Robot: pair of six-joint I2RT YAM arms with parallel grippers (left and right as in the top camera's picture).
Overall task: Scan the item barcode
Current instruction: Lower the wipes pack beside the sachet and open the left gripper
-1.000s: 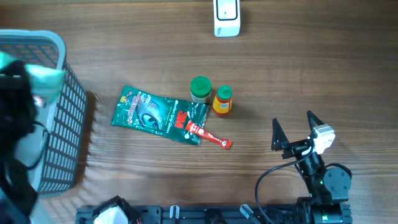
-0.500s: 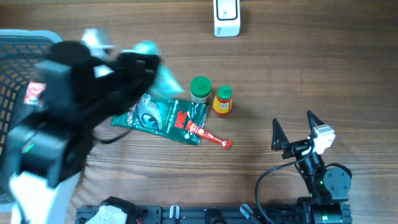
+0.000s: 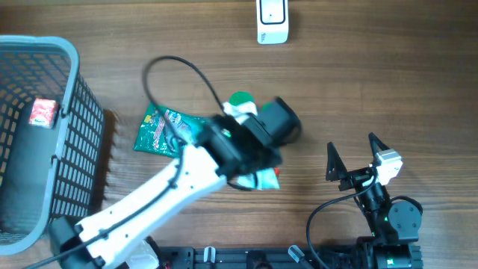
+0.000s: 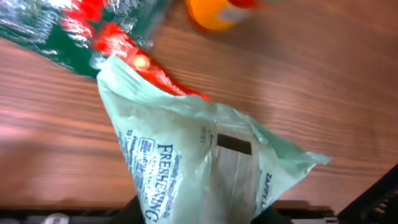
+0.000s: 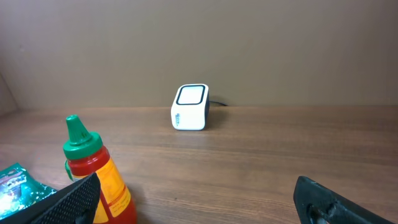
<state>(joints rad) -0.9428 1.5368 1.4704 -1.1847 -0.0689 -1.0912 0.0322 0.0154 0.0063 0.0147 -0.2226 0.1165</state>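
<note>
The left gripper (image 3: 252,166) hangs over the middle of the table (image 3: 388,82). Its claw is narrowed onto the top of a pale green plastic bag (image 4: 199,162), which hangs from it above the wood. Only a corner of the bag shows from overhead, at the near side of the wrist. From the left wrist view the bag is crumpled and printed with lettering. It carries a small dark rectangle on the side facing the camera, and I cannot tell whether that is the barcode.

Under and beside the bag lie the other goods:
- A green foil pack (image 3: 164,128) lies to the left.
- A red sachet (image 4: 124,53) lies just beyond the bag's upper corner.
- A green-lidded jar (image 3: 240,99) stands on the far side of the wrist.
- A sauce bottle (image 5: 93,168) with a green cap stands beside the jar.

The basket (image 3: 45,45) stands at the left edge with a small red packet (image 3: 42,112) inside.

The scanner (image 3: 271,21) stands at the far edge, well apart from the held bag, with bare wood between them. The right gripper (image 3: 351,161) waits near the right front with its claw wide and nothing in it.

By my reading the pick is done and the scan is not. The bag is in hand but not yet in front of the scanner's window. It remains to carry it to the far side, turn the code toward the scanner, and hold it there.
</note>
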